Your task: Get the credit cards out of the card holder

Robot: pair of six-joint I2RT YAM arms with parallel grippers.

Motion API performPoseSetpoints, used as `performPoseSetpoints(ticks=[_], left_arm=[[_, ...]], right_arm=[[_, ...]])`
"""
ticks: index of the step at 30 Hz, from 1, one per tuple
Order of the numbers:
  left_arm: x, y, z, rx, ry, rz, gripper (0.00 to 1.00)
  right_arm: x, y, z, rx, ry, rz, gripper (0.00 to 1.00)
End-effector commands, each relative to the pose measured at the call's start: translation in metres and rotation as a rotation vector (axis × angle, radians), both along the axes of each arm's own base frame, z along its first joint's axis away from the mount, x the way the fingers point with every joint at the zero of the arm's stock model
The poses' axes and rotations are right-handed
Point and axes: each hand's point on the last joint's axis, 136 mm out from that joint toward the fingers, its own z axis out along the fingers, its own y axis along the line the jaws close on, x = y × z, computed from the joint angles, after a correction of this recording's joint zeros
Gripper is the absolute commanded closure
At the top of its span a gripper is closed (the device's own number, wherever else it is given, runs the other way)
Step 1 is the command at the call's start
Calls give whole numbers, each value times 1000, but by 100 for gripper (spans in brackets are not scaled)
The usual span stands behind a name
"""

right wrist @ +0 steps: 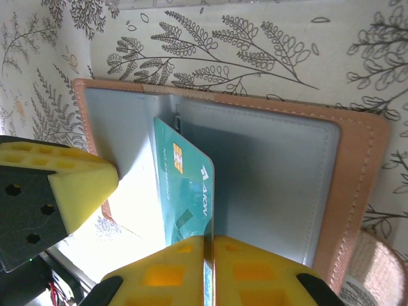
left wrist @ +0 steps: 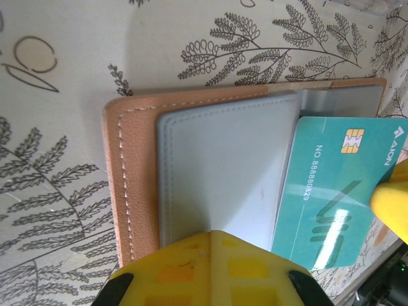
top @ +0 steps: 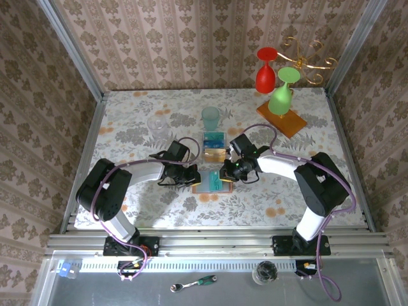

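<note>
On table (top: 127,121) — card holder (left wrist: 131,191) open, tan, grey pockets | teal card (left wrist: 325,191), gold chip

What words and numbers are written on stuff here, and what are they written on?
"AION" - on the teal card, at its corner beside a little logo.
"NO 888880829" - along the same card, next to the chip; some digits may be off.
The loose cards up the table: too small to read.
On the card holder: no writing seen.

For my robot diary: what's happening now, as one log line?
left gripper: shut, on card holder | right gripper: shut on teal card | teal card: partly pulled out
</note>
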Motion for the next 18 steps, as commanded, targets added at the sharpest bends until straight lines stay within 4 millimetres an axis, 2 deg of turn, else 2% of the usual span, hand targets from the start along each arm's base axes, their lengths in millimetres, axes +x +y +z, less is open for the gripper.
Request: performPoseSetpoints(ticks=[1,10,18], left_arm=[[-9,5,-8,25,44,3,100],[-9,5,-9,23,43,2,100],[-10,5,-10,19,44,2,100]], right_arm=[[5,-6,13,-41,-37,-7,87],[6,2,15,-57,-49,0,88],[2,14,14,-58,-37,21,84]])
